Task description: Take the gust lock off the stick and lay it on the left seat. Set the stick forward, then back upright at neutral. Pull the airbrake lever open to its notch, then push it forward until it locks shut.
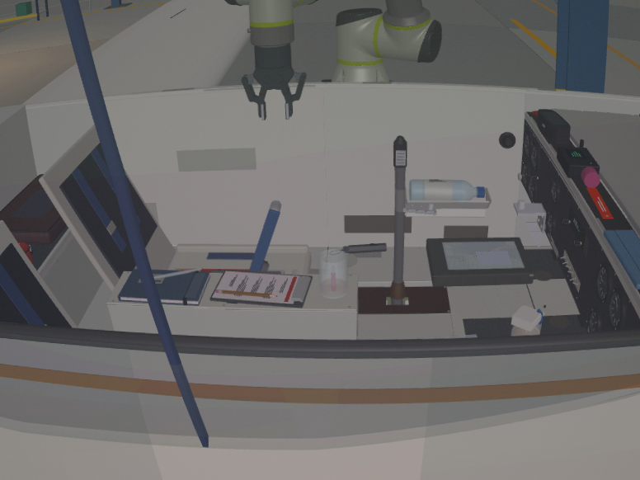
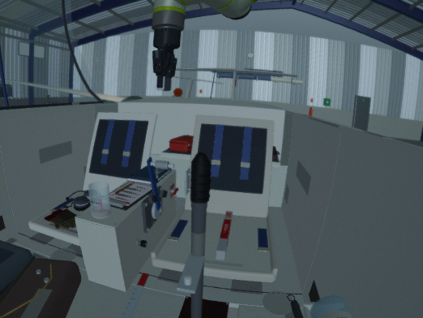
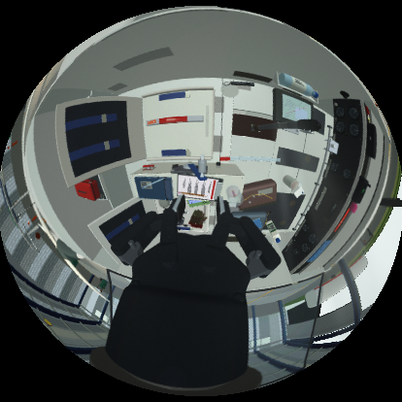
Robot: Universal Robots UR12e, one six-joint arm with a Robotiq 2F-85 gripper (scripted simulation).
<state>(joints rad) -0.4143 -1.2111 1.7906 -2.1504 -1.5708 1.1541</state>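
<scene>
My gripper point(image 1: 274, 111) point(image 2: 163, 82) hangs open and empty, high above the cockpit's centre console. The stick point(image 1: 399, 217) point(image 2: 199, 211) stands upright on its dark floor plate, to the right of the console, with a black grip on top. The blue airbrake lever point(image 1: 265, 235) point(image 2: 152, 188) leans on the console below my gripper. A red and grey strip, which may be the gust lock point(image 2: 223, 239) point(image 3: 175, 119), lies on the seat pan of one seat. The wrist camera looks down between my fingers point(image 3: 199, 213) at the console.
A clear cup point(image 1: 333, 273) stands on the console beside a checklist card point(image 1: 261, 287) and a blue book point(image 1: 164, 287). A tablet point(image 1: 478, 260) and a bottle on a shelf point(image 1: 447, 191) lie right of the stick. The instrument panel point(image 1: 579, 227) closes the right side.
</scene>
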